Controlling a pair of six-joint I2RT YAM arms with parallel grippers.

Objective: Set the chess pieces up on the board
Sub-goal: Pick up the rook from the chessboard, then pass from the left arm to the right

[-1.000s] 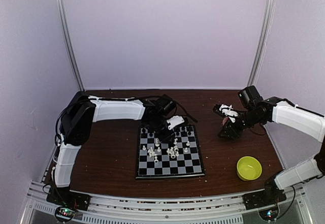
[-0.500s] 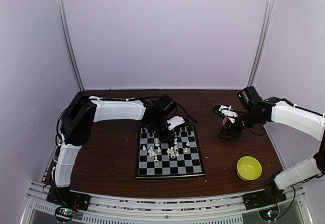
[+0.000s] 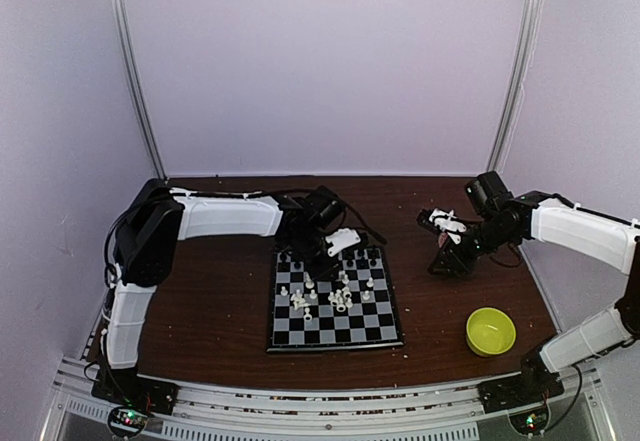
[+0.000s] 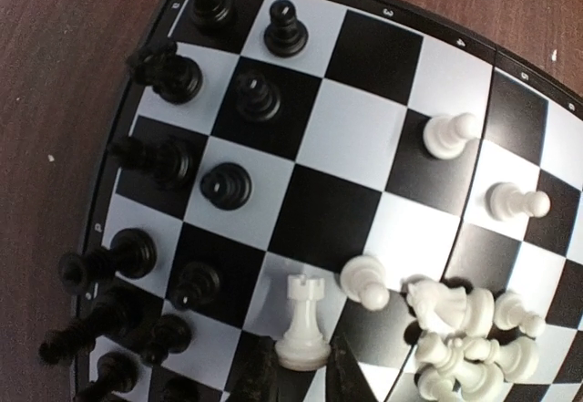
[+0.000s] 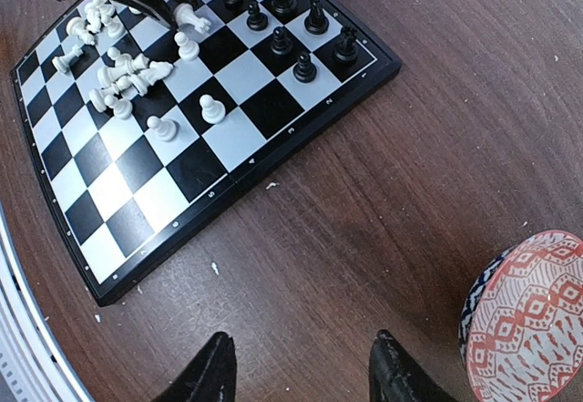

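The left tool (image 4: 303, 382) is reaching in over the far edge of the board (image 3: 330, 333), which is lying flat in the middle of the counter (image 3: 220, 301). In the left wrist view, a white rook (image 4: 303, 324) is lying on its side on the board between the tool's two dark fingertips (image 4: 262, 375). The fingertips are flanking the rook's base closely on both sides. I cannot tell whether they are pressing on it or only sitting around it.

To the left of the rook in that view, the black pieces (image 4: 226, 186) are standing in two rows along the board's rim. A white pawn (image 4: 364, 279) is standing just beside the rook on its other side. Past the pawn, a small heap of white pieces (image 4: 465, 329) is lying tumbled together, several of them on their sides and touching. Two more white pawns are standing apart from the heap, farther from the tool.

The right tool (image 5: 305, 375) is hovering over bare counter to the right of the board and well apart from it. Its fingers are spread wide and are holding nothing. From its wrist view, the board's near corner is showing ahead of the fingers, and no chess piece is lying between them. A red-patterned bowl (image 5: 524, 329) is sitting on the counter near the tool's right-hand finger in that view. A yellow-green bowl (image 3: 490, 331) is resting near the front right of the counter, well clear of the board.
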